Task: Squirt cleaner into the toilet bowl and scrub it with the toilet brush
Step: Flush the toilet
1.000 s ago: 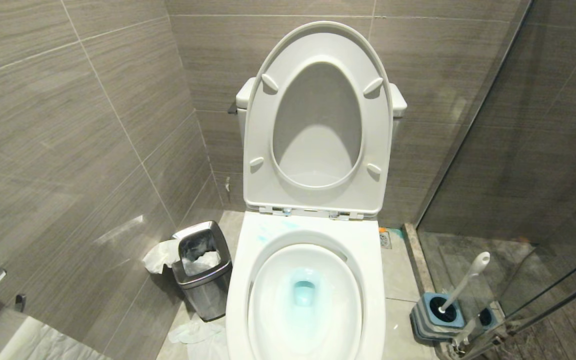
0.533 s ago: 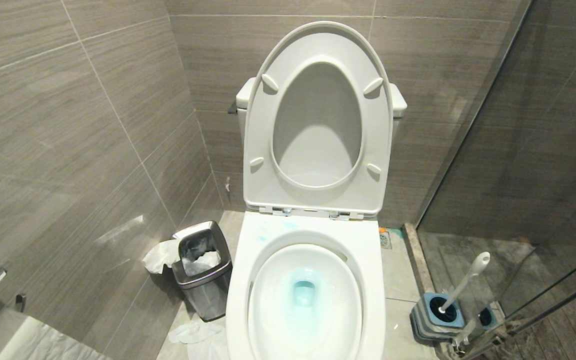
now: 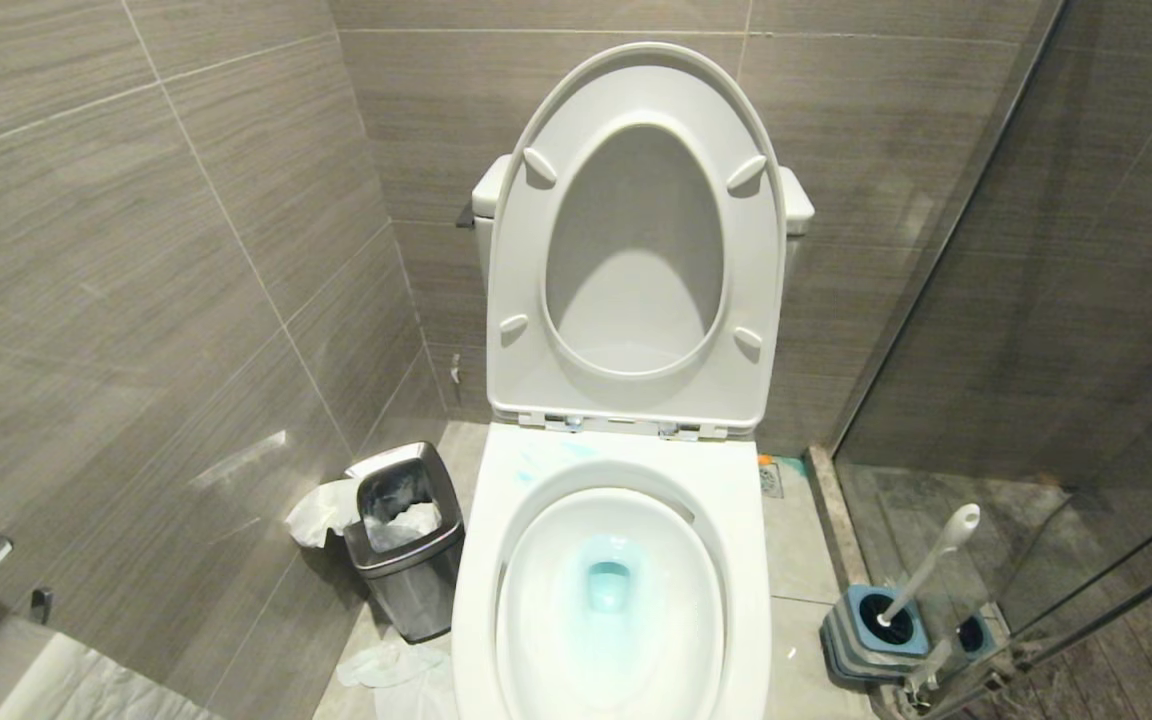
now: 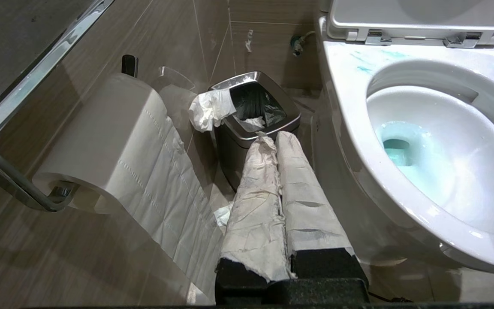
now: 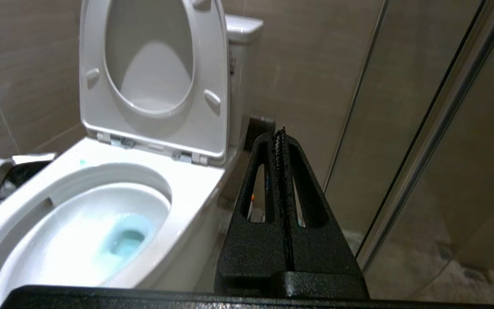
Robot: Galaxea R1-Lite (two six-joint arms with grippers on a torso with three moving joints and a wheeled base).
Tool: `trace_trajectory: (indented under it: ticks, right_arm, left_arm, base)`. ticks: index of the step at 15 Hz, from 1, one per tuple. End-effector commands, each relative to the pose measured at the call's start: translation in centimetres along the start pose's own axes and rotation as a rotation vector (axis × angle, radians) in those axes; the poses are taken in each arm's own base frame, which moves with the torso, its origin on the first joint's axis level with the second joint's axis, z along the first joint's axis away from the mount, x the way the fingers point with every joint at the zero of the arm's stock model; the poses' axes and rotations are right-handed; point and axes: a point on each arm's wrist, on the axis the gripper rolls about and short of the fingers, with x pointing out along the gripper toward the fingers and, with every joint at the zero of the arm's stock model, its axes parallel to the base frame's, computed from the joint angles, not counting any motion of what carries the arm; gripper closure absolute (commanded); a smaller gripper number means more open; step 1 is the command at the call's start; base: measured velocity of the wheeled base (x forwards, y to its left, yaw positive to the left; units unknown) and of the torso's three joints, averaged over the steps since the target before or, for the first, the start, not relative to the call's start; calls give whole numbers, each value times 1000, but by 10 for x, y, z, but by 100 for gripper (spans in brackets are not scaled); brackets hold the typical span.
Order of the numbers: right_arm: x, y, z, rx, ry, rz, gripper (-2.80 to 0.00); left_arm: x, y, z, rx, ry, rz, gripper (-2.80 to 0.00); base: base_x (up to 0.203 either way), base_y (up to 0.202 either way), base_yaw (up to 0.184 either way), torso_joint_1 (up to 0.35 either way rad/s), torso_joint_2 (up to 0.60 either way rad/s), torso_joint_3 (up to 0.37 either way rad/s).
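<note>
Seat and lid are tipped up against the tank, which leaves the toilet bowl (image 3: 611,590) wide open for work, and the cleaner (image 3: 608,585) is in there, tinting the water at the bottom pale blue, with a few blue smears on the rim near the hinges. The toilet brush (image 3: 921,578) stands in its holder (image 3: 871,630) on the floor by the glass shower screen (image 3: 1066,330), handle leaning up and out, easy to grab. The right gripper (image 5: 280,135) hangs just beside the bowl's outer edge with its black fingers pressed together and empty, the bowl off to one side of it and the glass to the other; the brush itself is not in its view. The left gripper (image 4: 268,139), fingers wrapped in white tape, is also pressed shut on nothing, pointing at a small steel bin (image 4: 253,116), a toilet paper roll (image 4: 114,141) alongside. No readable writing or brand anywhere. Judging by this, scrubbing comes next.
</note>
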Motion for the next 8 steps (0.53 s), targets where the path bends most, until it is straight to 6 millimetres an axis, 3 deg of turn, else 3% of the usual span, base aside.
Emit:
trace_trajectory:
  ticks: [1, 4, 8]
  right_arm:
    - [3, 0, -15, 1, 44, 0, 0]
    - [7, 1, -42, 2, 67, 0, 0]
    - [5, 2, -56, 18, 190, -15, 0]
  left_arm:
    - [0, 0, -1, 0, 4, 0, 0]
    - [0, 0, 0, 0, 3, 0, 0]
    - [0, 0, -1, 0, 4, 0, 0]
  base:
    - [0, 0, 0, 0, 0, 0]
    - [0, 0, 0, 0, 0, 0]
    - [0, 0, 0, 0, 0, 0]
